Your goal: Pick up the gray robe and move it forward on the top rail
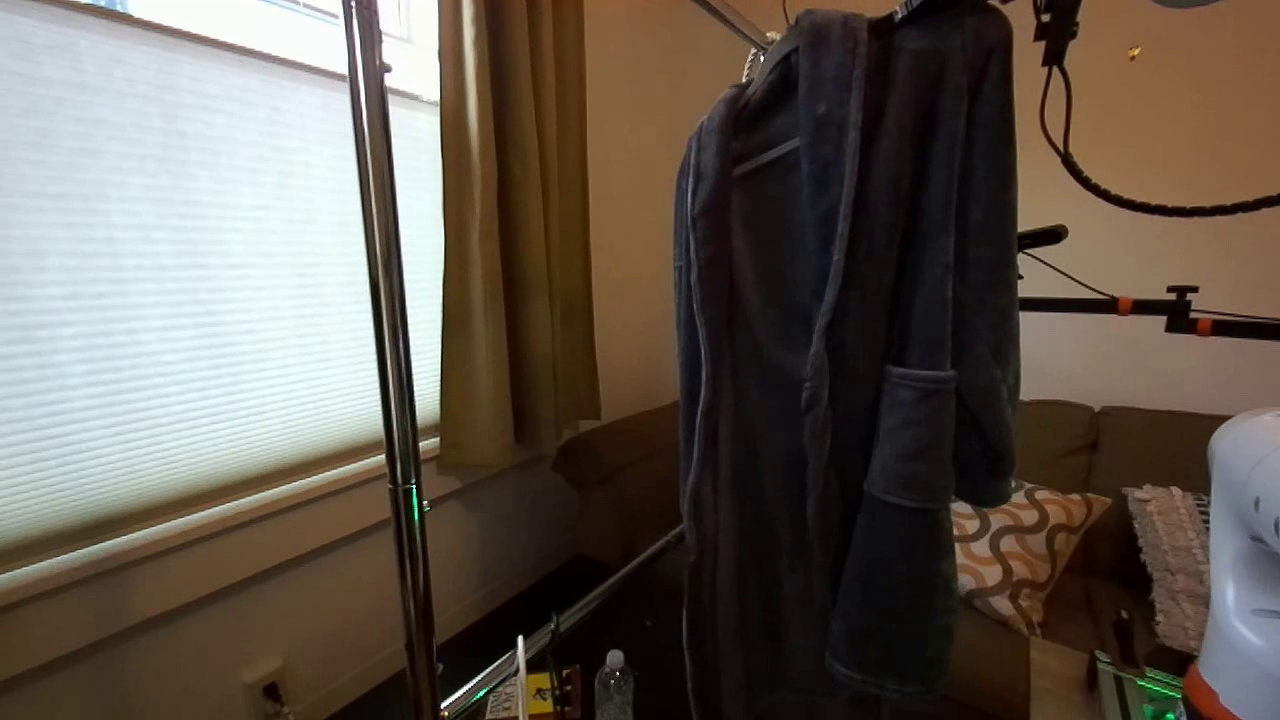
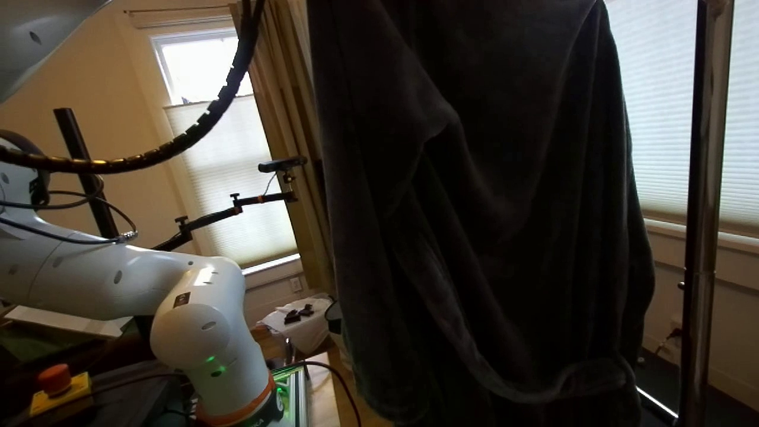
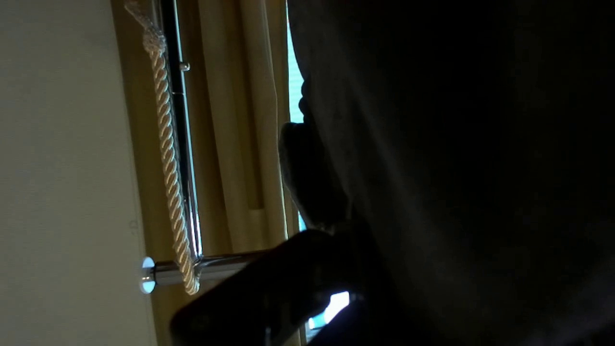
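Note:
The gray robe (image 1: 900,250) hangs on a hanger (image 1: 768,157) from the top rail (image 1: 735,22). It fills the middle of an exterior view (image 2: 492,178) and the right of the wrist view (image 3: 456,120). My gripper (image 1: 905,10) is at the top of the robe, near its shoulder, mostly cut off by the frame edge. In the wrist view my gripper (image 3: 355,259) is very dark; its fingers converge at the robe's upper cloth and appear shut on it. The far finger is lost in shadow. The rail (image 3: 192,192) runs along the left there.
A chrome pole (image 1: 395,400) stands beside the robe, also in an exterior view (image 2: 705,237). A twisted rope (image 3: 169,144) lies along the rail. A black camera arm (image 2: 225,216) extends behind the robe. A couch pillow (image 1: 1030,550), lower rail (image 1: 600,590) and bottle (image 1: 613,690) are below.

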You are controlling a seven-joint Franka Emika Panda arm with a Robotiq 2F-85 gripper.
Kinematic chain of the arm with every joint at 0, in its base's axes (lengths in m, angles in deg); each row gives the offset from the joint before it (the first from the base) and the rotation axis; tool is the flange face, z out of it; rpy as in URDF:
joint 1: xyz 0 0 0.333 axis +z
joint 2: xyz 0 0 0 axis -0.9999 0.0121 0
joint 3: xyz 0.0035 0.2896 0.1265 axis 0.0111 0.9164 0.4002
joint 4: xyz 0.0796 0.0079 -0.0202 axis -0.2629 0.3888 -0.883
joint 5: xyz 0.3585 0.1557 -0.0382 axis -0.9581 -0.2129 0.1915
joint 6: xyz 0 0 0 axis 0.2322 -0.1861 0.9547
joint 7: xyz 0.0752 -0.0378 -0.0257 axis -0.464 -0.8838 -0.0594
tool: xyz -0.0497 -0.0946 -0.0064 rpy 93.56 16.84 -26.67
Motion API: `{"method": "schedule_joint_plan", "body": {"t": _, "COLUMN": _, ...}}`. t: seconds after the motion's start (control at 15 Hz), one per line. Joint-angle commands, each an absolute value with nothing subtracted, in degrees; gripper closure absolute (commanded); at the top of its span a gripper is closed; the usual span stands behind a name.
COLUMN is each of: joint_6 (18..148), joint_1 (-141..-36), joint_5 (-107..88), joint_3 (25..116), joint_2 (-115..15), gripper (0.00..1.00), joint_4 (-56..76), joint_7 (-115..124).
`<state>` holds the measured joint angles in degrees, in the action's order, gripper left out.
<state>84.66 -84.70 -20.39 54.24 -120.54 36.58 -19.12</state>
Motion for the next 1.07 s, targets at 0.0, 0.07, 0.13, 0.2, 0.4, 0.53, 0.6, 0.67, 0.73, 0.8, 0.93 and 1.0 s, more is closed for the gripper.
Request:
{"method": "schedule_joint_plan", "body": {"t": 0.0, "joint_6": 86.89, "joint_1": -86.33, "joint_5": -19.40, "joint_3": 55.92, "joint_2": -119.72, "gripper": 0.98, "joint_4": 36.92, "joint_7": -17.63}}
{"method": "schedule_joint_plan", "body": {"t": 0.07, "joint_6": 88.05, "joint_1": -86.65, "joint_5": -19.24, "joint_3": 56.53, "joint_2": -119.23, "gripper": 0.98, "joint_4": 36.99, "joint_7": -17.49}}
{"method": "schedule_joint_plan", "body": {"t": 0.13, "joint_6": 89.16, "joint_1": -86.71, "joint_5": -19.37, "joint_3": 56.97, "joint_2": -118.75, "gripper": 0.98, "joint_4": 36.71, "joint_7": -17.31}}
{"method": "schedule_joint_plan", "body": {"t": 0.2, "joint_6": 89.76, "joint_1": -86.90, "joint_5": -19.34, "joint_3": 57.74, "joint_2": -118.69, "gripper": 0.98, "joint_4": 36.37, "joint_7": -17.05}}
{"method": "schedule_joint_plan", "body": {"t": 0.4, "joint_6": 91.67, "joint_1": -85.61, "joint_5": -19.18, "joint_3": 59.70, "joint_2": -122.01, "gripper": 0.98, "joint_4": 37.69, "joint_7": -19.07}}
{"method": "schedule_joint_plan", "body": {"t": 0.53, "joint_6": 91.86, "joint_1": -83.54, "joint_5": -19.43, "joint_3": 60.60, "joint_2": -126.11, "gripper": 0.98, "joint_4": 39.90, "joint_7": -21.48}}
{"method": "schedule_joint_plan", "body": {"t": 0.6, "joint_6": 90.91, "joint_1": -82.20, "joint_5": -19.61, "joint_3": 60.80, "joint_2": -128.06, "gripper": 0.98, "joint_4": 40.74, "joint_7": -22.67}}
{"method": "schedule_joint_plan", "body": {"t": 0.67, "joint_6": 89.93, "joint_1": -80.81, "joint_5": -19.76, "joint_3": 61.08, "joint_2": -130.48, "gripper": 0.98, "joint_4": 42.35, "joint_7": -23.81}}
{"method": "schedule_joint_plan", "body": {"t": 0.73, "joint_6": 88.83, "joint_1": -79.42, "joint_5": -19.86, "joint_3": 61.35, "joint_2": -132.70, "gripper": 0.98, "joint_4": 43.73, "joint_7": -24.81}}
{"method": "schedule_joint_plan", "body": {"t": 0.8, "joint_6": 88.11, "joint_1": -77.97, "joint_5": -20.12, "joint_3": 61.76, "joint_2": -135.12, "gripper": 0.98, "joint_4": 45.69, "joint_7": -25.47}}
{"method": "schedule_joint_plan", "body": {"t": 0.93, "joint_6": 87.92, "joint_1": -74.74, "joint_5": -21.13, "joint_3": 62.88, "joint_2": -138.26, "gripper": 0.98, "joint_4": 49.14, "joint_7": -25.74}}
{"method": "schedule_joint_plan", "body": {"t": 1.0, "joint_6": 88.06, "joint_1": -72.98, "joint_5": -21.69, "joint_3": 63.70, "joint_2": -139.53, "gripper": 0.98, "joint_4": 50.96, "joint_7": -25.53}}
